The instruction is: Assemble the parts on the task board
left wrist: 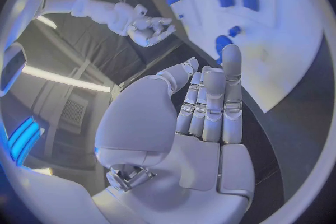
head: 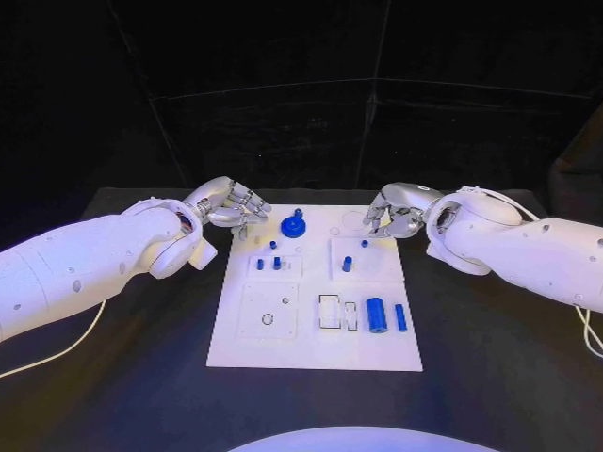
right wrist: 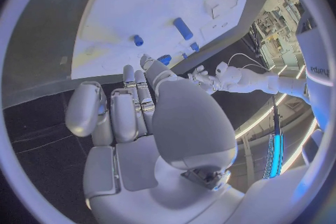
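The white task board [head: 316,325] lies in the middle of the black table [head: 505,377], and every other thing is best placed against it. The left hand [head: 227,205] hovers at the board's far left corner, its fingers loosely curled and apart, with nothing between them; the left wrist view shows the same hand [left wrist: 206,106] with its fingers straight, side by side and empty, just beside the board's edge. The right hand [head: 394,211] hangs over the board's far right corner, fingers bent inward but holding nothing; in the right wrist view its fingers [right wrist: 133,106] lie close together, bare of any part, near the board's rim. On the board's far edge, between the two hands, stands a round blue knob-like part [head: 294,225]. Nearer the middle of the board several small blue pegs [head: 276,263] stand in a raised square on its left half, and a further blue peg [head: 345,265] stands in the square on its right half. Toward the board's near right side a thick blue cylinder [head: 375,314] lies flat, with a thinner blue pin [head: 400,317] just beside it, toward the board's right edge.
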Controlling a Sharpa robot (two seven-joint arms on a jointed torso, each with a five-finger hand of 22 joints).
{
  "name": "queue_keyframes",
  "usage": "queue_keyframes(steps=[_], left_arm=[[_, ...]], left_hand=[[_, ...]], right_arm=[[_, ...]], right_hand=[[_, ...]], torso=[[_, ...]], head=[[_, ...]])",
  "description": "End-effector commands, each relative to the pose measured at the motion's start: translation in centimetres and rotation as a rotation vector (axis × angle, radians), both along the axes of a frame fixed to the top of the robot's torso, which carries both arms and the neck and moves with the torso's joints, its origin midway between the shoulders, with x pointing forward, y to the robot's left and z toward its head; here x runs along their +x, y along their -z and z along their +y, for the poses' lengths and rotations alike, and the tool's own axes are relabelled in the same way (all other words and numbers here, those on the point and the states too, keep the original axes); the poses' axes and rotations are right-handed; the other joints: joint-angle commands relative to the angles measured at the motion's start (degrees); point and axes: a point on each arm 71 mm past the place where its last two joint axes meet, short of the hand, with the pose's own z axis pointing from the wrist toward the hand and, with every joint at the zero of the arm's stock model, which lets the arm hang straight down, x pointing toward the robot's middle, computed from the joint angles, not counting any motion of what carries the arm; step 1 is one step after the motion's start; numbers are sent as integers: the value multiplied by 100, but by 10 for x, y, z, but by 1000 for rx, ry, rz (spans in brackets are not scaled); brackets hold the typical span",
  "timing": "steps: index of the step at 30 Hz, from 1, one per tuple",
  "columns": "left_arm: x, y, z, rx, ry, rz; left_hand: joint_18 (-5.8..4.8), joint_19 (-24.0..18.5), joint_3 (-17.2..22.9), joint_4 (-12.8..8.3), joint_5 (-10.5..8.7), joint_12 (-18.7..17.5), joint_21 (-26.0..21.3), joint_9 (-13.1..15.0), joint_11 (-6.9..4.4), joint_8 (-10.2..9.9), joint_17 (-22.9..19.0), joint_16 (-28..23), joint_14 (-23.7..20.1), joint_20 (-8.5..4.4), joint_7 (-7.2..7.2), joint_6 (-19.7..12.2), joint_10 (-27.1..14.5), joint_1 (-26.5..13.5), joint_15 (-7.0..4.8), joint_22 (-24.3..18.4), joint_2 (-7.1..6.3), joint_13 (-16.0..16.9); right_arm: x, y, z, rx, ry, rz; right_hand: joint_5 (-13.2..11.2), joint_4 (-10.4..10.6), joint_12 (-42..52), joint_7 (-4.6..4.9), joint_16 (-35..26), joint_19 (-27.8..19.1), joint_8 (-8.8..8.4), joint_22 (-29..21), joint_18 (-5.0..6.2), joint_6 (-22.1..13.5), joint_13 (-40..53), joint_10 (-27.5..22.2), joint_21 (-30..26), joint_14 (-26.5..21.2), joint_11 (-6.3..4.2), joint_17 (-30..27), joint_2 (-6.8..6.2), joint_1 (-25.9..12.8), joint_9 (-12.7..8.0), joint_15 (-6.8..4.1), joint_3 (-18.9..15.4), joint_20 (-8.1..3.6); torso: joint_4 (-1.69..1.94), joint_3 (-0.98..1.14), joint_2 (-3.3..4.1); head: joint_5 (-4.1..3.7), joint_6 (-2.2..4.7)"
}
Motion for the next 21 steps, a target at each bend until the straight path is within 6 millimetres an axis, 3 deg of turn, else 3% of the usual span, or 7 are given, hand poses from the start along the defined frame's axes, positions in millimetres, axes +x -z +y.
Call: queue_keyframes(steps=[1,6,14,21], left_arm=[[-2,-17,1,-517,-55,20],[-8,-20,1,-625,-62,28],[-17,-22,-3,-681,-59,42],[-21,-22,-5,-693,-56,46]], left_hand=[[79,-49,-99,26,4,124,-45,-7,-37,25,-83,-25,-75,-5,-28,32,89,-82,-19,-26,6,33],[76,-88,-163,36,9,187,-88,-8,-41,41,-287,-118,-194,-9,-32,54,74,-106,-22,-47,31,43],[76,-111,-175,24,15,223,-115,-9,-43,50,-376,-157,-255,-11,-26,67,60,-83,-23,-62,65,47],[75,-124,-187,22,15,241,-130,-11,-36,52,-452,-194,-296,-10,-18,67,51,-83,-20,-69,75,48]], right_arm=[[-4,4,4,-152,-60,-103],[-7,12,9,-178,-82,-104],[-9,18,15,-187,-100,-94],[-7,21,21,-189,-108,-84]], right_hand=[[-41,-12,-122,21,-39,-17,-49,-26,74,39,-205,34,-39,210,30,-25,-89,-13,-9,47,111,55],[-52,-30,-264,71,-80,-48,-129,-129,92,0,-444,-1,-100,203,81,-79,-158,-55,-13,84,230,88],[-66,-70,-388,115,-98,-54,-212,-172,101,-26,-727,0,-128,203,124,-105,-226,-92,-11,118,387,123],[-133,-97,-432,135,-99,-53,-237,-190,104,-27,-890,31,-141,203,142,-111,-205,-92,-9,127,543,137]], torso=[[31,-11,0],[4,5,3],[11,1,13],[10,-4,11]], head=[[-84,4],[-74,5],[-86,21],[-80,-5]])
